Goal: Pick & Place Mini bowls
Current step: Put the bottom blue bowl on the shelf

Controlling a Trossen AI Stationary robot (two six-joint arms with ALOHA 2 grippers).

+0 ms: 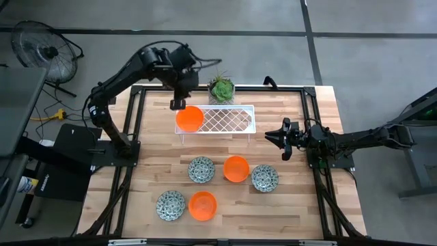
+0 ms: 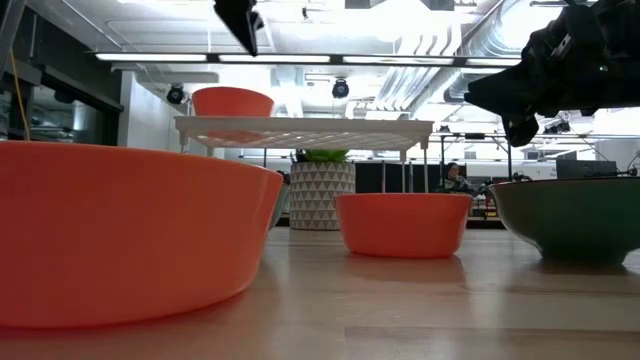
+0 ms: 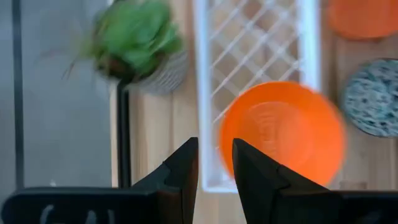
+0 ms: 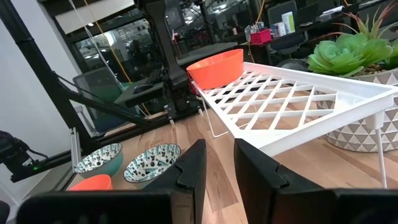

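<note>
My left fingers, slightly apart and empty, hover above the orange bowl on the white rack.

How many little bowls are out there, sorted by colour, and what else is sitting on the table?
Plain bright orange round bowls: 3
Grey-green and white speckled round bowls: 3
White wire lattice rack: 1
Small green potted plant: 1
Total: 8

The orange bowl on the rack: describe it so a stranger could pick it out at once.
Find the white lattice rack at the table's far edge, beside the potted plant. The orange bowl sits on its left end, under the left gripper. It is the only bowl raised off the wood; the other five lie on the tabletop.
</note>
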